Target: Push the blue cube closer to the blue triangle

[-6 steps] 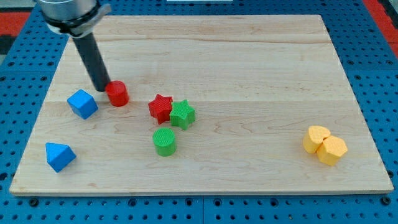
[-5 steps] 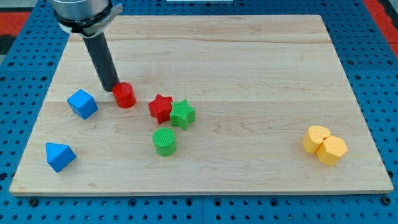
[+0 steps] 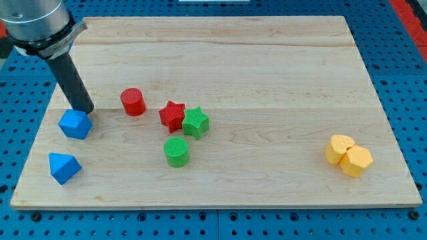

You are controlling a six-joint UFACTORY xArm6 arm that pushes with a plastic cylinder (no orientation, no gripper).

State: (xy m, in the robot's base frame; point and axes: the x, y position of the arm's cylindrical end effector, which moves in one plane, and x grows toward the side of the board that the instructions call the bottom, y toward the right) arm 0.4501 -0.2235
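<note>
Wooden board [image 3: 267, 73], my tip [image 3: 85, 110] touching blue cube [image 3: 74, 124]

A pale wooden board [image 3: 267, 73], its planks running from the view's left to right, lies on a blue perforated bench [image 3: 413, 100] dotted with rows of dark holes. Red shows at both top corners. Lighting is soft and even.

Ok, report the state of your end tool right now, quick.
No gripper: my tip holds nothing and sits at the upper right edge of the blue cube, with the blue triangle below it.
</note>
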